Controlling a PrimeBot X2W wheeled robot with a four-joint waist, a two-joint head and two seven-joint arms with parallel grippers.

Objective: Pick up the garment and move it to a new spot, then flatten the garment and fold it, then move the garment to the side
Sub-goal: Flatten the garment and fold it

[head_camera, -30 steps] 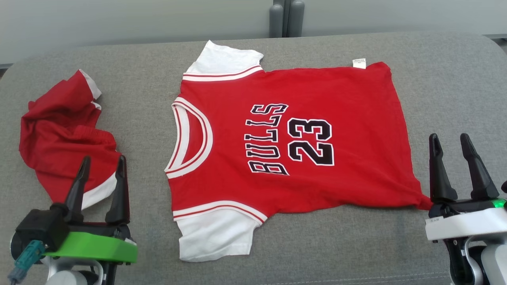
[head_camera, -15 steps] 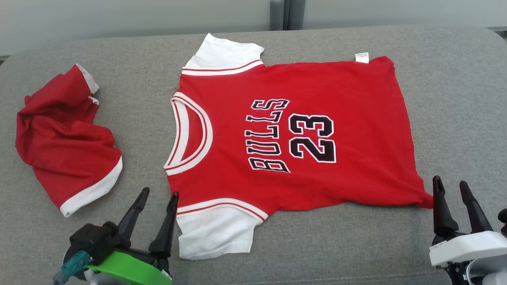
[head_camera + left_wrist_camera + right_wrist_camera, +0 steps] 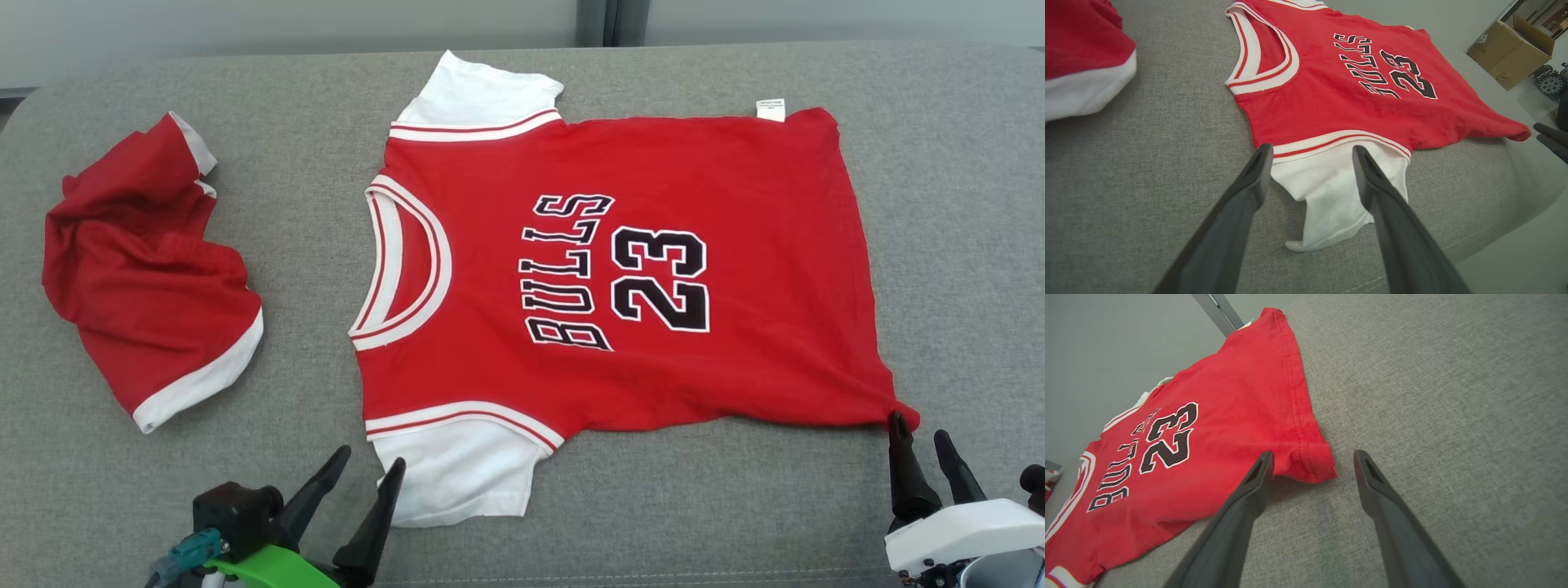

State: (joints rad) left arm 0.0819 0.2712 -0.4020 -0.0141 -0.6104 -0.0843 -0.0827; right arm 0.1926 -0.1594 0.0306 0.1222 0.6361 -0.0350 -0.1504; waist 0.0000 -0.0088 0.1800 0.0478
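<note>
A red jersey with white sleeves, "BULLS 23" on it, is the garment [image 3: 620, 269]; it lies flat on the grey cushion, neck to the left. My left gripper [image 3: 371, 461] is open at the near white sleeve [image 3: 1331, 183], whose upper part shows between its fingers in the left wrist view. My right gripper [image 3: 918, 429] is open at the garment's near right hem corner [image 3: 1310, 461], which shows between its fingers in the right wrist view. Neither holds anything.
A crumpled pair of red shorts with white trim [image 3: 147, 278] lies on the cushion to the left. The grey cushion [image 3: 963, 204] has bare room to the right of the garment. A cardboard box [image 3: 1511, 57] stands beyond the cushion's edge.
The left gripper has swung right from beside the shorts to the near sleeve. The right gripper has come down towards the near edge, at the hem corner. The camera has shifted slightly.
</note>
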